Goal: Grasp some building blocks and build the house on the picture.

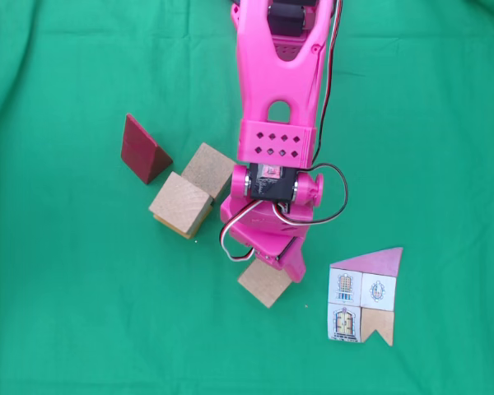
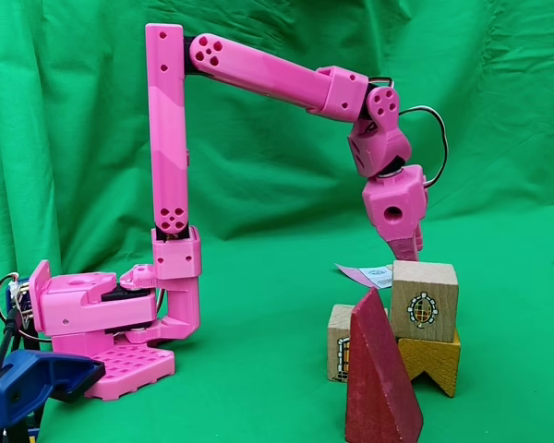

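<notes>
Green cloth, claw touching cube

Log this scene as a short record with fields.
gripper: down at the lone cube; jaws unclear
other cubes: two side by side, left of the arm in a fixed view
red wedge: beside those two
paper house: flat, right of the lone cube
surface: green cloth

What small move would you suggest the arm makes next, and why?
Probably lower the pincer over the lone cube directly beneath it and close; that cube lies apart from the two cubes beside the red wedge. Whether it already grips is unclear.
</notes>
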Robot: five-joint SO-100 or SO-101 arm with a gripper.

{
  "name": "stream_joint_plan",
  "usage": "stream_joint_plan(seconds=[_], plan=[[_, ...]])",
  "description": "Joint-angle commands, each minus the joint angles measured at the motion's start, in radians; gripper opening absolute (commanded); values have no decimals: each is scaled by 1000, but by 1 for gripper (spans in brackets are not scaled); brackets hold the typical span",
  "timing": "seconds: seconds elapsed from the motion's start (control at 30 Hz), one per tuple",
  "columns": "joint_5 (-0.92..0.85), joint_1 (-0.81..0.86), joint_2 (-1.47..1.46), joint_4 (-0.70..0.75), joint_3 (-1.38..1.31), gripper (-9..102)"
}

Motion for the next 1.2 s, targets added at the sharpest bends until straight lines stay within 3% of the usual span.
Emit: stream_joint_plan(seconds=[0.0, 0.37, 1.17], plan=[[-9, 11, -9, 2, -40, 35], [-9, 11, -146, 3, -225, 35], [-5, 6, -227, 2, -235, 34]])
